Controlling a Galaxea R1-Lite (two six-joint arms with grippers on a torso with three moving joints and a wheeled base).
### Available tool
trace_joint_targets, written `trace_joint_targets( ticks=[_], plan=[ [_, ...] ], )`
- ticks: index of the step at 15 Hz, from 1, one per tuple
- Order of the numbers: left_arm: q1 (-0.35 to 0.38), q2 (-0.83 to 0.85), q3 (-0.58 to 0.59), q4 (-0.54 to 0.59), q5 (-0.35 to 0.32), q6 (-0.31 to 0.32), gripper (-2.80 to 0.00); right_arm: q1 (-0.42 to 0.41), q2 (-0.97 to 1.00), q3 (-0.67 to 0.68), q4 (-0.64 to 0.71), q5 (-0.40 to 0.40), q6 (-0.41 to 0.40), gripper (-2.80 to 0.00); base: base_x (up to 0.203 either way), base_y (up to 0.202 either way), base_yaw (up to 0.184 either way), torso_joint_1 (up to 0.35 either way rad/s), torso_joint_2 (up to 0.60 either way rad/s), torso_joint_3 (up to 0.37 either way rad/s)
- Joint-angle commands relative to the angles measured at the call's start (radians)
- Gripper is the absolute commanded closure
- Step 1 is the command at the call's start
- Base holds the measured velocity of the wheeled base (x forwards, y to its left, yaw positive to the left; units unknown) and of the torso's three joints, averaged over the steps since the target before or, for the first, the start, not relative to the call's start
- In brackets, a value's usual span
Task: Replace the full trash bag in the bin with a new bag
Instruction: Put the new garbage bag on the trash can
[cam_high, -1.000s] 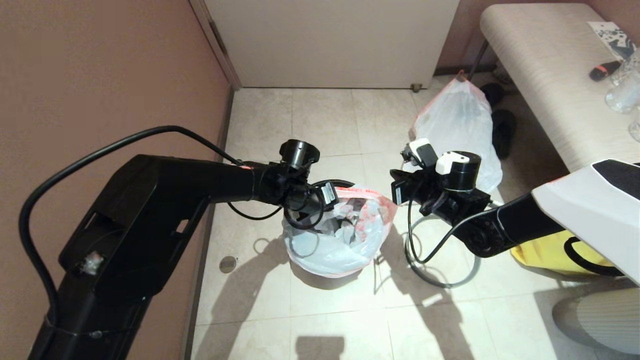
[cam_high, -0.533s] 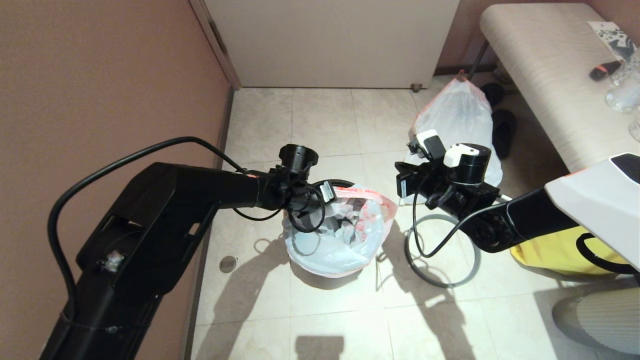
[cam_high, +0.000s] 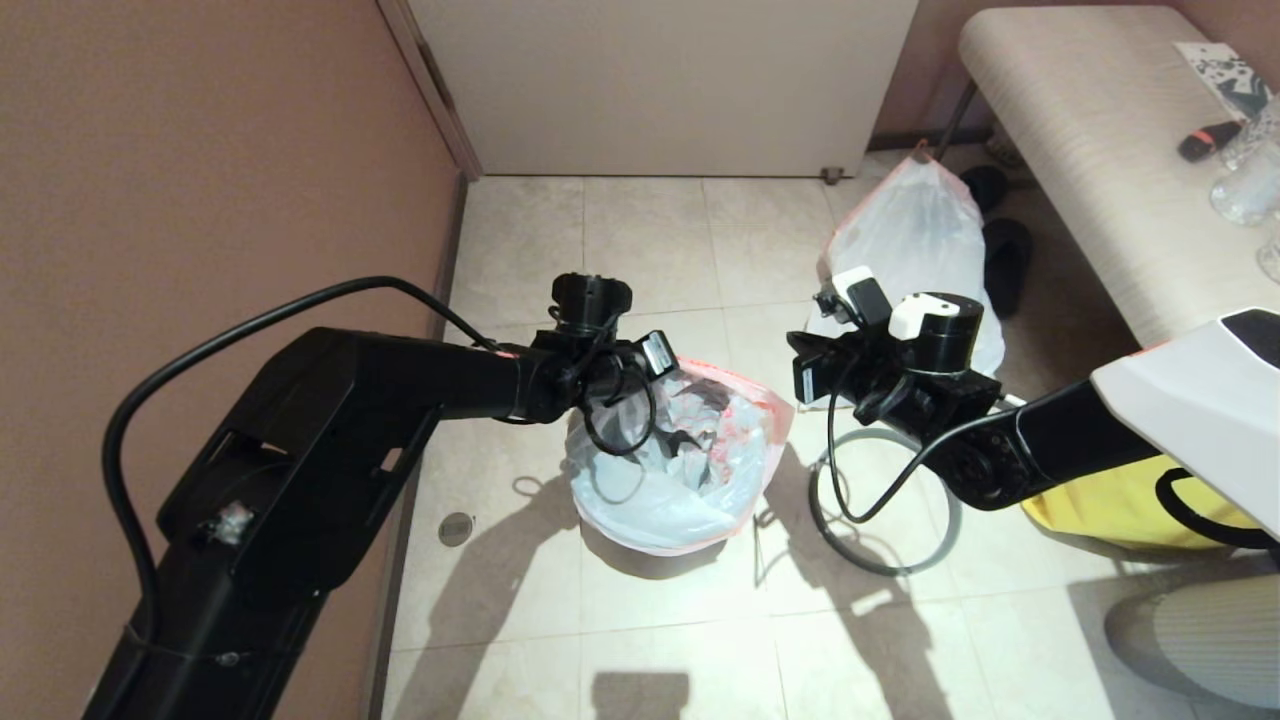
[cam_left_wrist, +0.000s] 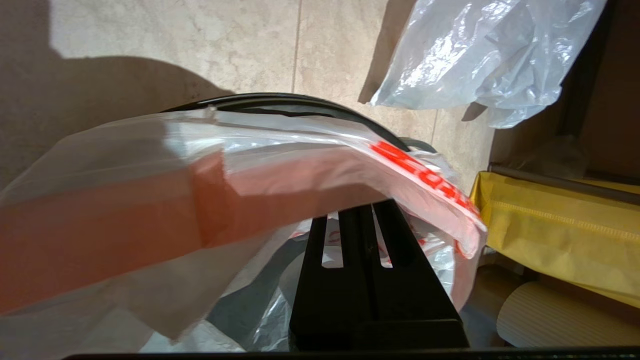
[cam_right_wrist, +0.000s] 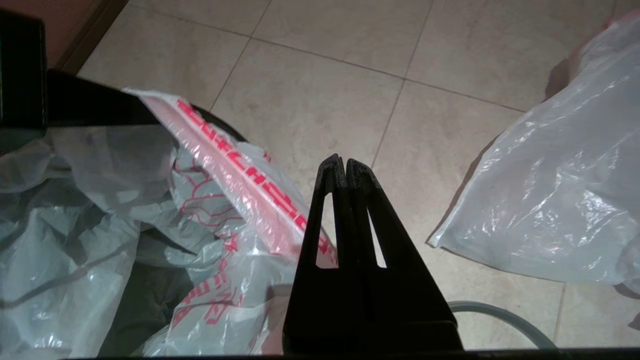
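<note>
The new bag (cam_high: 665, 490) is draped over the bin, whose black rim (cam_left_wrist: 280, 97) shows past the bag's orange-red hem band (cam_left_wrist: 280, 180). My left gripper (cam_high: 700, 395) reaches inside the bag's mouth. Its fingers (cam_left_wrist: 357, 240) are shut, with their tips hidden under the raised hem. My right gripper (cam_right_wrist: 340, 162) is shut on nothing and hovers over the floor between the bin and the full trash bag (cam_high: 920, 250). That bulging bag stands on the floor behind my right gripper (cam_high: 797, 352). The grey ring (cam_high: 880, 565) lies flat on the tiles beside the bin.
A yellow fabric bag (cam_high: 1110, 500) lies under my right arm. A pale bench (cam_high: 1090, 150) with glasses stands at the right, dark shoes (cam_high: 1005, 260) beneath it. A brown wall (cam_high: 200, 150) runs along the left, a door (cam_high: 660, 80) at the back.
My left gripper has moved toward the door with the hem, which now covers the bin's far rim. My right arm has barely moved.
</note>
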Motion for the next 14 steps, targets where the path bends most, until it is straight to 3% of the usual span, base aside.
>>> trace_joint_targets(
  ticks=[1,6,14],
  plan=[
    [-0.003,-0.013,-0.001,-0.001,0.0,-0.004,0.0,0.016,0.025,0.013,-0.005,0.016,0.0,0.0,0.0,0.0,0.0,0.0,0.0,0.0],
    [0.008,-0.01,-0.001,-0.004,-0.006,-0.001,0.0,0.012,0.089,0.017,0.001,0.112,0.05,0.0,0.0,0.0,0.0,0.0,0.0,0.0],
    [0.023,0.017,-0.002,-0.067,-0.012,0.001,0.0,0.006,0.176,-0.025,0.004,0.123,0.062,0.0,0.0,0.0,0.0,0.0,0.0,0.0]
  ],
)
